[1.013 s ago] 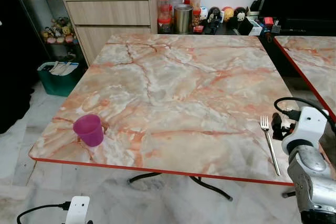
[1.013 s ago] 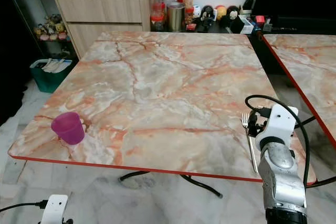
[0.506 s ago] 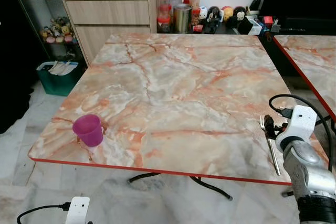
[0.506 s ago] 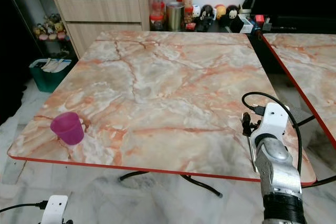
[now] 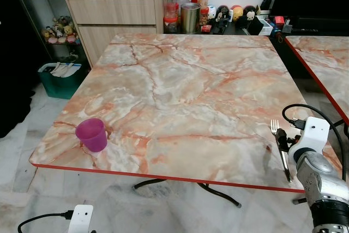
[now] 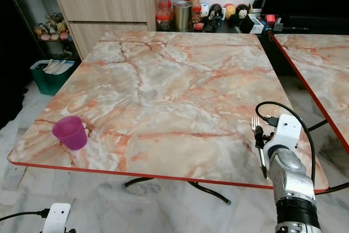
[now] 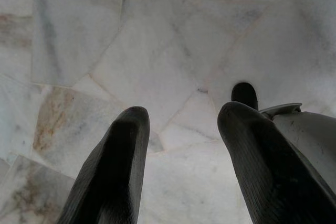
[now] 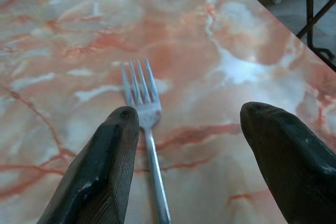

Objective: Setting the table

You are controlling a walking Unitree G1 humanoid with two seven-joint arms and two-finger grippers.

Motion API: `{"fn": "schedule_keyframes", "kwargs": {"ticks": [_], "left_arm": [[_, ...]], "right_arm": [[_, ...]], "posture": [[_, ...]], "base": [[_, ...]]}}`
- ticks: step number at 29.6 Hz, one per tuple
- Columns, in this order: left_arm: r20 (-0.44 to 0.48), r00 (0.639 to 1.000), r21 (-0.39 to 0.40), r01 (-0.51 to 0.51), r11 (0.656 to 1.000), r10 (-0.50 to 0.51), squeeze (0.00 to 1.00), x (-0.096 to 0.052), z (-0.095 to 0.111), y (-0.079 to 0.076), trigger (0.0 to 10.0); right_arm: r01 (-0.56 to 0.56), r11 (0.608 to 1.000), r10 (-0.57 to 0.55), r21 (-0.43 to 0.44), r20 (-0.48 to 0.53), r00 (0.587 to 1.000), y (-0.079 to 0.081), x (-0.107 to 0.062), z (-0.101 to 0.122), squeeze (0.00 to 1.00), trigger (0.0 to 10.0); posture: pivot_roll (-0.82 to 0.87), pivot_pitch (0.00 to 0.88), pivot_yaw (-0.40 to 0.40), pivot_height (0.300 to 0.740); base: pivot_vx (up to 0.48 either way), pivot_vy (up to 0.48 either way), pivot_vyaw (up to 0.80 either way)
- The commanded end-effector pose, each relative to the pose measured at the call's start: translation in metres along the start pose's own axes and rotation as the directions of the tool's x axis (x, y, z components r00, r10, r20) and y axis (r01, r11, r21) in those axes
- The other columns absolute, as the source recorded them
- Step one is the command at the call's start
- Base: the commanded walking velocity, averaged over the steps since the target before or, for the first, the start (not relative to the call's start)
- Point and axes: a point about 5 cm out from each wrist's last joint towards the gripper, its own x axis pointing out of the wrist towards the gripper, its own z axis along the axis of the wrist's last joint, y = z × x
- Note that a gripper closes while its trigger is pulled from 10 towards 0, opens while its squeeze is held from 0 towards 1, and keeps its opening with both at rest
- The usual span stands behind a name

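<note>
Marble table (image 5: 180,85): fork (image 5: 281,151) lies flat near front right edge, tines pointing away from robot. Right gripper (image 8: 186,129) low over fork handle, fingers (image 8: 107,166) spread wide, holding nothing; fork runs just beside one fingertip. Purple cup (image 5: 92,135) upright near front left corner, well apart from fork. Left gripper (image 7: 181,124) hangs over floor tiles (image 7: 131,35), fingers parted, empty.

No lettering, label, brand or number is showing legibly anywhere; the jars (image 5: 184,5) far beyond the grippers are too small.
</note>
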Motion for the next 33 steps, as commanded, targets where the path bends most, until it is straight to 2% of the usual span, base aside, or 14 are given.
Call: {"fn": "schedule_keyframes", "kwargs": {"ticks": [1,13,18,33], "left_arm": [[-0.011,1.000,0.018,0.000,1.000,0.000,0.00,-0.0002,-0.0016,0.0015,10.0],[-0.012,1.000,0.019,-0.004,1.000,0.004,0.00,-0.0003,-0.0021,0.0020,10.0],[-0.013,1.000,0.019,-0.002,1.000,0.002,0.00,-0.0003,-0.0023,0.0020,10.0],[-0.014,1.000,0.014,0.001,1.000,-0.001,0.00,-0.0002,-0.0024,0.0008,10.0]], "right_arm": [[0.004,1.000,-0.004,0.013,0.008,1.000,-0.0030,0.0016,0.0020,0.00,10.0],[-0.058,0.998,0.057,0.019,0.035,0.998,0.0012,0.0048,0.0015,0.00,10.0],[-0.059,0.998,0.058,0.013,0.009,0.998,0.0002,0.0059,-0.0037,0.00,10.0],[-0.124,0.991,0.123,-0.058,-0.019,0.992,0.0019,0.0063,-0.0062,0.00,10.0]], "posture": [[0.03,0.022,0.010,0.740],[0.03,0.023,0.011,0.740],[0.03,0.025,0.011,0.740],[0.03,0.025,0.004,0.740]], "base": [[0.000,0.000,0.00],[0.000,0.000,0.00],[0.000,0.000,0.00],[0.000,0.000,0.00]]}}
